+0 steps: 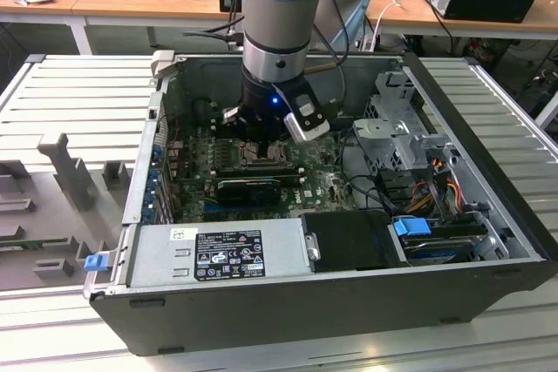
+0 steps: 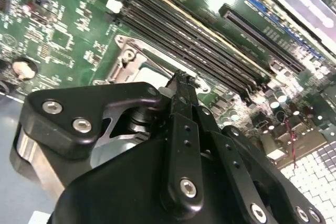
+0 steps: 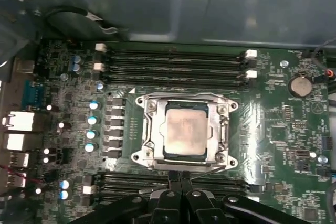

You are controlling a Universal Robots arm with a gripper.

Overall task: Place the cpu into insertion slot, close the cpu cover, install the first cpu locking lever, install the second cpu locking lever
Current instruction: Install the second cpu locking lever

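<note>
One cpu (image 3: 184, 129) seated, cpu cover (image 3: 185, 99) down, end effector (image 3: 180, 178) beside

We see the cpu (image 3: 184, 130) seated in the insertion slot (image 3: 155, 157), the cpu cover (image 3: 151, 129) lying closed around it on the motherboard (image 3: 273, 129). Memory slots (image 3: 173, 64) run along two opposite sides of the socket (one bank just beside the gripper (image 3: 180, 178)). The motherboard lies inside the computer case (image 1: 288, 302).
</note>
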